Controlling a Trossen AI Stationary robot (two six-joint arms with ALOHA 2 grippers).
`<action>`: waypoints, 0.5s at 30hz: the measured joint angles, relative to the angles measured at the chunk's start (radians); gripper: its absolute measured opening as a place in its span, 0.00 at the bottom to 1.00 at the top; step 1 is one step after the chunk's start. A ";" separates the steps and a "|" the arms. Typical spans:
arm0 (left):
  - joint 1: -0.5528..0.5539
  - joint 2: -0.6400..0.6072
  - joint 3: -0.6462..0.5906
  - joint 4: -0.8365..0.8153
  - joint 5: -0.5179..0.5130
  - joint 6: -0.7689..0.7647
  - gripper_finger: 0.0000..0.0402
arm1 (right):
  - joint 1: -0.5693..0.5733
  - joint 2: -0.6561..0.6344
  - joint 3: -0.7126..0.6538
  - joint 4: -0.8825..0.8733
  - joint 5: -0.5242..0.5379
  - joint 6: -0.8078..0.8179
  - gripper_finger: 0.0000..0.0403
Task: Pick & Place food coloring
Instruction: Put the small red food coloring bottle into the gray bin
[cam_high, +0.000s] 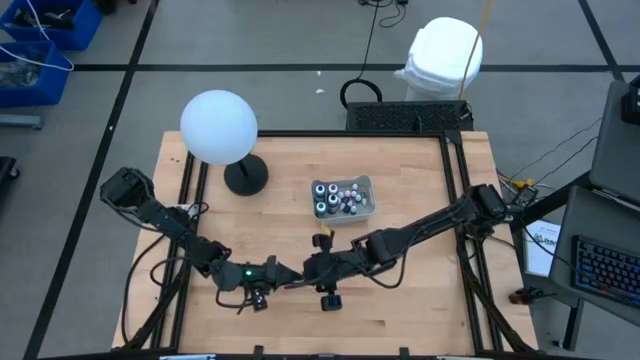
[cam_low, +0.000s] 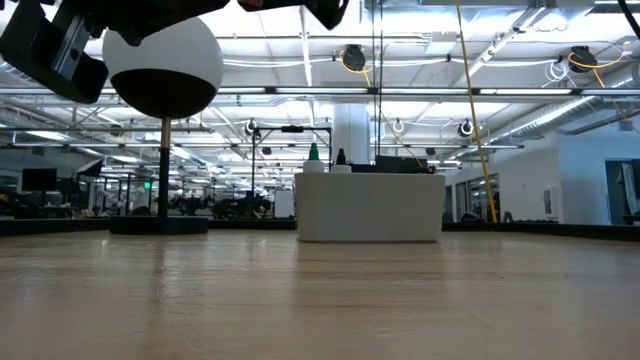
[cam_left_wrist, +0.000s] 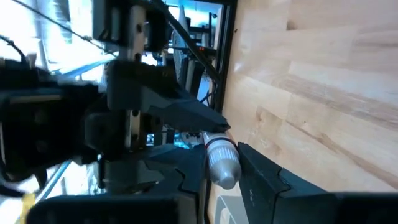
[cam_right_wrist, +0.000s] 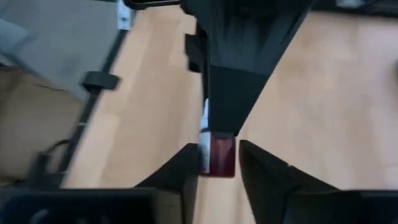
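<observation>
Handover appears to be the step in hand: both grippers meet tip to tip above the table's front part, near its middle, with 1 small food coloring vial (cam_left_wrist: 222, 160) between them. From the left wrist view, the left gripper (cam_high: 268, 283) has its 2 fingers drawn in against the white-capped end of the vial, so we judge it clamped on it. From the right wrist view, the right gripper (cam_right_wrist: 217, 163) has its fingers standing on either side of the vial's dark red body; whether they press on it or have let go we cannot tell. The rest of the food coloring, a cluster of white-capped bottles, sits in the grey tray (cam_high: 366, 184) near the middle of the table, toward the back edge, well apart from both grippers. A white globe lamp (cam_high: 219, 127) stands near the back-left corner. We judge the task only partly done, with 1 vial out of the tray. The next move calls for the left fingers to part fully and back away without tugging, while the right takes a firm grip before carrying the vial to its place.
</observation>
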 joint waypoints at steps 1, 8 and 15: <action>0.001 0.000 0.000 0.001 -0.001 -0.005 0.18 | 0.007 0.000 0.000 0.000 0.035 -0.022 0.28; 0.000 -0.001 0.000 0.005 -0.024 -0.019 0.19 | 0.053 0.000 0.000 0.001 0.214 -0.106 0.46; 0.000 -0.001 0.000 0.038 -0.027 -0.046 0.18 | 0.120 -0.001 -0.058 0.011 0.420 -0.177 0.56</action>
